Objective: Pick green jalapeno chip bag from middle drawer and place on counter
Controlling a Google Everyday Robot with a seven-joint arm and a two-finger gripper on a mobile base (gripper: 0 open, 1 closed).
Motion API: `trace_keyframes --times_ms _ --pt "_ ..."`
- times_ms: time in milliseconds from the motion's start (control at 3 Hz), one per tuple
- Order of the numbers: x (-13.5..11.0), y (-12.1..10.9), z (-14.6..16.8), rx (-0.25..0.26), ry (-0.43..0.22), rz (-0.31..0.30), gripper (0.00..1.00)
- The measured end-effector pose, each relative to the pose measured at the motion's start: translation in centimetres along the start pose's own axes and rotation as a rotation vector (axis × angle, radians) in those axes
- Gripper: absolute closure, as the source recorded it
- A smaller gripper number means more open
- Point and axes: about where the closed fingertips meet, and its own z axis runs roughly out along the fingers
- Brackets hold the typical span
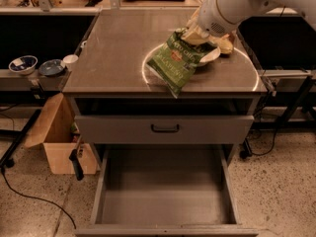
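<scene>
The green jalapeno chip bag [177, 63] hangs tilted over the counter [118, 43], inside the thin white circle line, with its lower corner down at the counter's front edge. My gripper [198, 35] is shut on the bag's top edge, and the white arm reaches in from the upper right. The middle drawer [165, 191] is pulled out below, showing only its plain grey floor.
A closed grey drawer front with a black handle [165, 128] sits above the open drawer. A cardboard box [57, 142] stands on the floor to the left. Two bowls [23, 63] and a cup [70, 59] sit on a low shelf at left. Cables lie on the floor.
</scene>
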Motion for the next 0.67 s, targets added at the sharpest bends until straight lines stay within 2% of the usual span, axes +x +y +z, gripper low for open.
trace_keyframes --times_ms 333,667 --pt "-0.04 0.09 0.18 -0.003 0.001 -0.002 1.00" --pt "-0.04 0.09 0.18 -0.003 0.001 -0.002 0.82"
